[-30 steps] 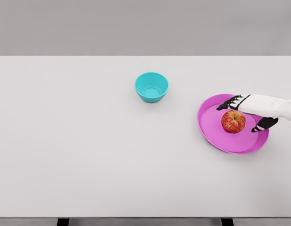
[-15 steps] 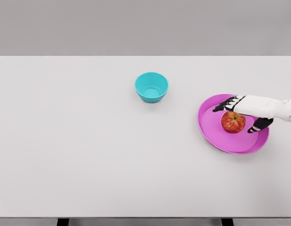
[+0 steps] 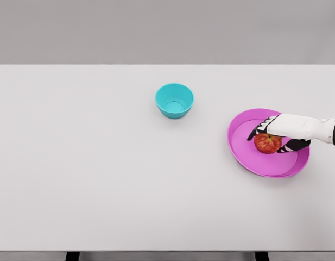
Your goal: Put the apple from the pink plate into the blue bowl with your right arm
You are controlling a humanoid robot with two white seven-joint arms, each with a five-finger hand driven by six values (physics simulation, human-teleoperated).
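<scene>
Head view: right hand (image 3: 276, 134) reaches in from the right edge, set over the apple (image 3: 267, 143). Fingers (image 3: 259, 129) curl down across the far side of the fruit; the thumb sits at its near right side. They look closed around the apple, though firm contact cannot be confirmed at this size. Left arm not in view.

Step in hand, by judgement: the grasp. Apple sits on the pink plate (image 3: 248, 157), at about the plate's centre; no lift evident. Blue bowl (image 3: 174, 100) stands well apart, up and to the left on the white tabletop (image 3: 102, 163), with nothing in it.

Next move likely calls for a secure hold, a clean lift clear of the plate rim, then a carry leftward and away to above the bowl before release. Risk: round fruit could roll out of a loose grip.

Apple: red with yellowish patches, round, stem end upward, upper part partly hidden by the hand.
</scene>
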